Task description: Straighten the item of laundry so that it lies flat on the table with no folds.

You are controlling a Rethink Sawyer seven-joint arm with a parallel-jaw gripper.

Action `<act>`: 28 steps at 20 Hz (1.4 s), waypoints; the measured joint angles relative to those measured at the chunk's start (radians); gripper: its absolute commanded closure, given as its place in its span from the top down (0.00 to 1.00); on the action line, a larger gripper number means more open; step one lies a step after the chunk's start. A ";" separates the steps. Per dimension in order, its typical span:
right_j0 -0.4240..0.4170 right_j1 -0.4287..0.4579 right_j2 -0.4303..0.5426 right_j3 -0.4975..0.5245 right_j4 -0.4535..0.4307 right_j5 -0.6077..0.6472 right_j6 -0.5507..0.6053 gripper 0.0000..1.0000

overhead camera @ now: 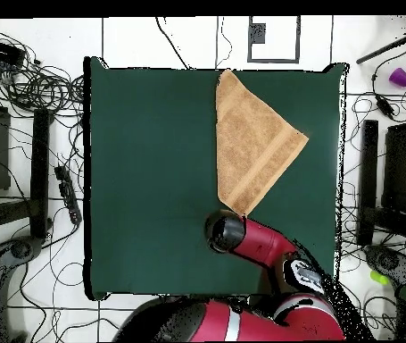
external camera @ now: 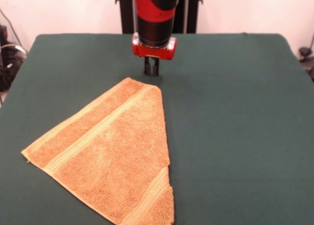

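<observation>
An orange-yellow terry towel (external camera: 110, 159) lies folded into a rough triangle on the dark green, felt-like table (external camera: 235, 112). Its looped pile looks nubbly, while 2 smoother, paler woven bands cross it: 1 running along the upper left edge toward the apex, the other cutting across the bottom corner. In the front view the long right edge runs nearly straight down from the apex, with a small step where 2 layers do not quite meet. The lowest corner is cut off by the bottom of that view, so the hem there cannot be seen.

The gripper (external camera: 151, 68) hangs from the red and black arm (external camera: 154, 14) just behind the towel's apex, its 2 short dark fingers close together with only a thin slit between them, holding nothing. Whether the tips touch the felt is hard to make out.

From overhead, the towel (overhead camera: 252, 143) sits toward the table's (overhead camera: 153, 179) far edge, right of centre, 1 corner reaching almost to that edge. The arm's (overhead camera: 260, 241) round black wrist covers the gripper entirely in this view. Cables (overhead camera: 28, 89) sprawl across the white floor beside the table.
</observation>
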 measured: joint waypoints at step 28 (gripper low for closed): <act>-0.030 -0.269 0.049 0.186 0.123 -0.072 0.001 1.00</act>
